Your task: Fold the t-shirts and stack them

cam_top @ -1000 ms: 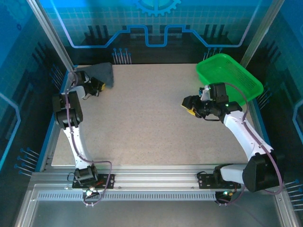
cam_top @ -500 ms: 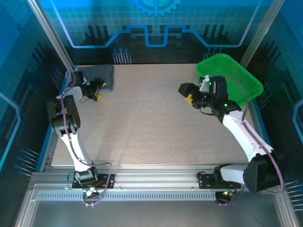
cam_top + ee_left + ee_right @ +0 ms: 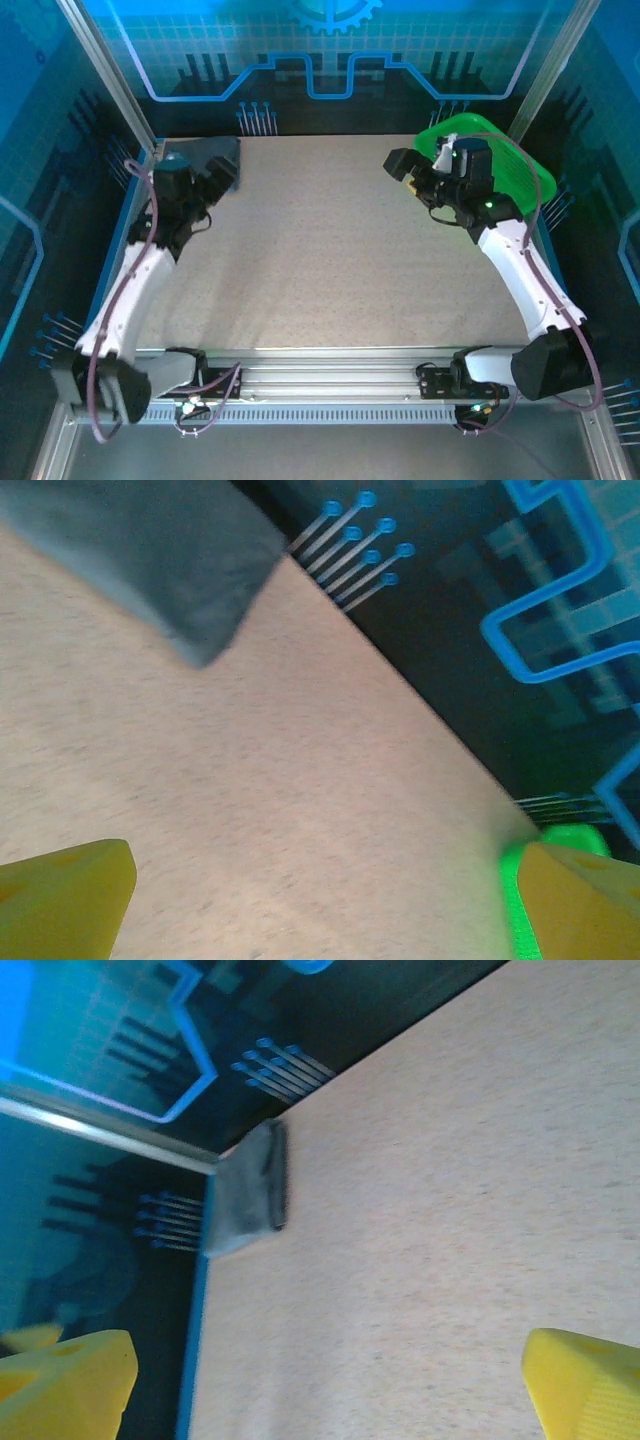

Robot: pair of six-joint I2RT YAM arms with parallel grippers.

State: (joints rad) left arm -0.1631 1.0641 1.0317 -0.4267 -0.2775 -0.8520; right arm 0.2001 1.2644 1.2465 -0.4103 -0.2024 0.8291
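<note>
The left fingers [image 3: 62, 898] and right fingers [image 3: 70, 1385] are spread, empty. The left pair, well clear of the folded slate-grey cloth t-shirt [image 3: 140, 550], cannot snag and unfold it.

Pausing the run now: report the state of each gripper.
Left gripper: jaws open, holding nothing; the grey t-shirt lies apart from it.
Right gripper: jaws open, holding nothing.

Seen from above, the left arm [image 3: 172, 195] covers the near edge of the folded t-shirts [image 3: 225, 150], so their layers cannot be counted. The right arm [image 3: 470, 170] hides part of the green basket [image 3: 522, 172]. In the left wrist view the t-shirts are blurred and cut off at the top edge.
</note>
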